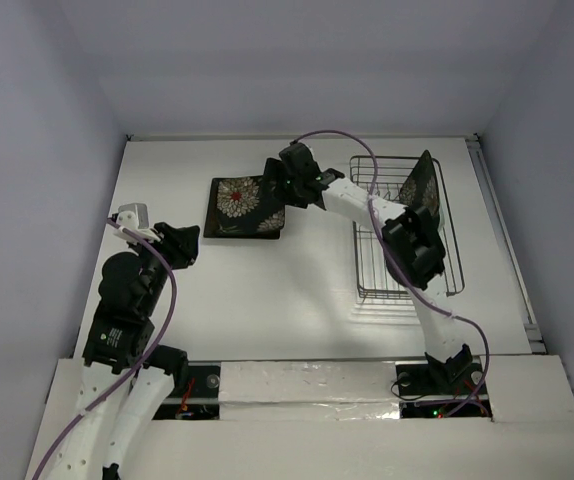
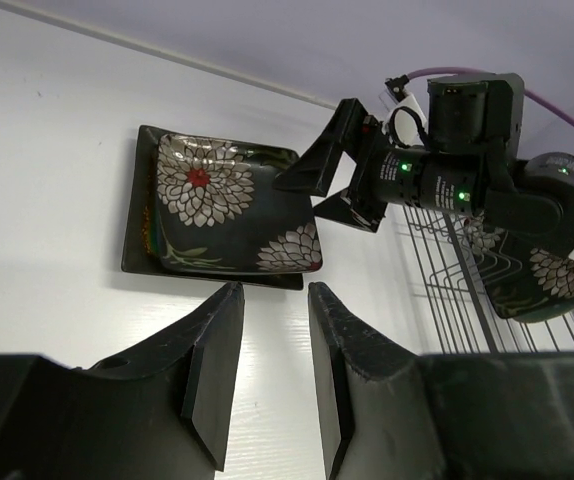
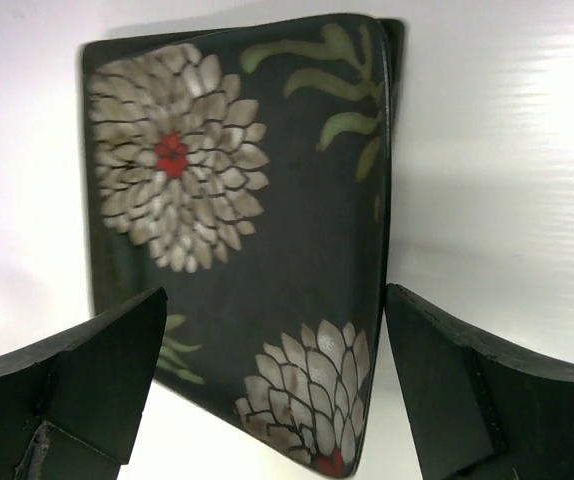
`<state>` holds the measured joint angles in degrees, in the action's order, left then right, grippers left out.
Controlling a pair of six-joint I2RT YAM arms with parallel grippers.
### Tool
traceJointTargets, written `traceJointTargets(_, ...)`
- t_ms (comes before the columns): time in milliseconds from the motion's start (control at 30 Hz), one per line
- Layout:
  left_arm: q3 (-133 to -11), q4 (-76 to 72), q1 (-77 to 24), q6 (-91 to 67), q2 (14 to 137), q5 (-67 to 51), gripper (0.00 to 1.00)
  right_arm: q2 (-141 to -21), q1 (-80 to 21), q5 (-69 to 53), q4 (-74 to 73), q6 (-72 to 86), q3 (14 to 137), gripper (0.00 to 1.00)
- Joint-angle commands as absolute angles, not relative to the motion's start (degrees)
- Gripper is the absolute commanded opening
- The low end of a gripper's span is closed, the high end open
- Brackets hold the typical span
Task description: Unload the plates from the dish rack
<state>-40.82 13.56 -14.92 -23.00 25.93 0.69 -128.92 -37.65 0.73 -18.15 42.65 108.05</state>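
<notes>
Hovering above the far middle of the white table [image 1: 267, 300], the right gripper [image 3: 274, 310] has its two black fingers spread wide and holds nothing. It sits over the right edge of a square black plate with white, red-centred flowers [image 1: 245, 205]. In the right wrist view, the flowered plate lies below and between the fingers, and neither one touches it.

This plate lies flat on top of a second dark square plate [image 2: 139, 220]. Only a thin edge of the lower plate shows, along the left and near sides, and its centre is hidden. The stack lies on the table just left of the rectangular dark wire dish rack [image 1: 407, 285].

Another black flowered plate [image 1: 423, 185] stands on edge in the far right part of the rack, tilted. The right arm reaches across the rack's left side towards the stack.

The left gripper [image 2: 272, 370] hangs over bare table near the stack's near-left corner. Its fingers are parted by a narrow gap with nothing between them, and they point towards the plates.
</notes>
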Motion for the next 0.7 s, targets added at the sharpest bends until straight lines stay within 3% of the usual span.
traceJointTargets(0, -40.43, 11.60, -15.03, -23.03, 25.23, 0.26, 0.29, -130.69, -38.75, 3.08, -26.71, 35.95, 113.64, 0.95)
traceJointTargets(233, -40.43, 11.78, -15.03, -23.03, 25.05, 0.53, 0.29, -130.52, -38.76, 4.92, -30.06, 33.23, 114.52, 0.96)
traceJointTargets(367, -40.43, 11.69, -15.03, -22.85, 25.14, 0.53, 0.29, -121.58, -38.76, 8.08, -26.65, 30.34, 107.96, 0.90)
traceJointTargets(467, -40.43, 11.69, -15.03, -22.85, 25.14, 0.44, 0.29, -110.60, -38.76, 14.31, -25.66, 27.17, 103.46, 0.61)
traceJointTargets(500, -40.43, 11.69, -15.03, -22.94, 25.14, 0.44, 0.29, -107.70, -38.15, 18.24, -25.66, 26.20, 100.66, 0.34)
traceJointTargets(600, -40.43, 11.69, -15.03, -22.85, 25.05, 0.53, 0.29, -97.58, -35.43, 25.45, -28.12, 22.16, 96.87, 0.00)
traceJointTargets(667, -40.43, 11.69, -15.03, -22.85, 25.05, 0.53, 0.29, -91.79, -31.32, 28.20, -31.62, 19.35, 93.35, 0.00)
